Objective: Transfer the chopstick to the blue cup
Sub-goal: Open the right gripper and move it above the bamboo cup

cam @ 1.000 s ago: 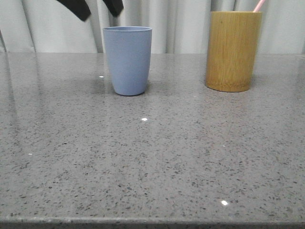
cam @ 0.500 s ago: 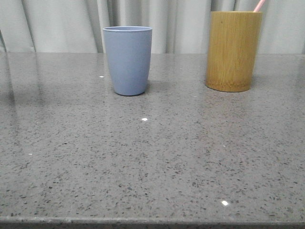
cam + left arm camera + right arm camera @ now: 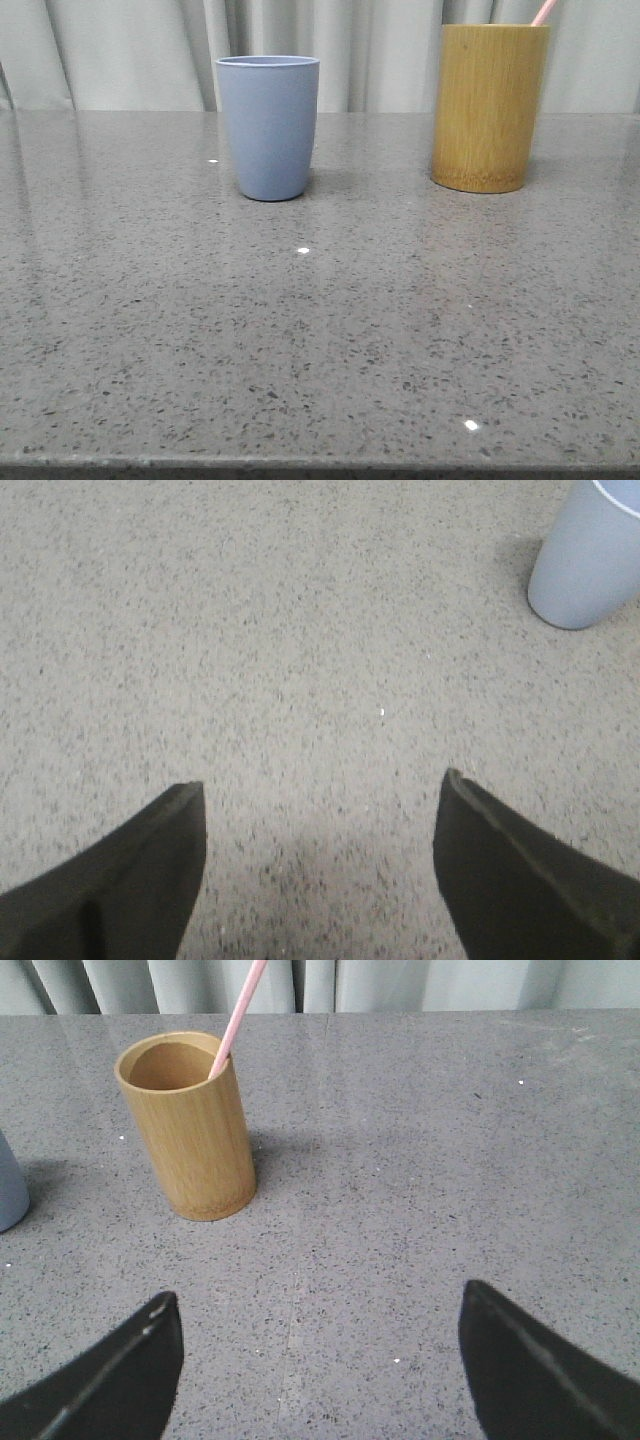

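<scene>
Altogether, two vessels stand on the speckled grey desk [image 3: 320, 340]: one blue cup [image 3: 268, 125] and one bamboo holder [image 3: 489, 105], well apart, with the cup to the left in the front view. Both stand upright. One chopstick [image 3: 238, 1018] is there, pale pink, standing tilted inside the bamboo holder with its upper end leaning out over the rim. A pleated pale curtain [image 3: 130, 55] hangs behind the desk. The left gripper [image 3: 320, 790] hangs over bare desk with its jaws spread wide and nothing between them; the blue cup sits off to one side. The right gripper [image 3: 320, 1305] likewise has its jaws released and empty, near the bamboo holder.
</scene>
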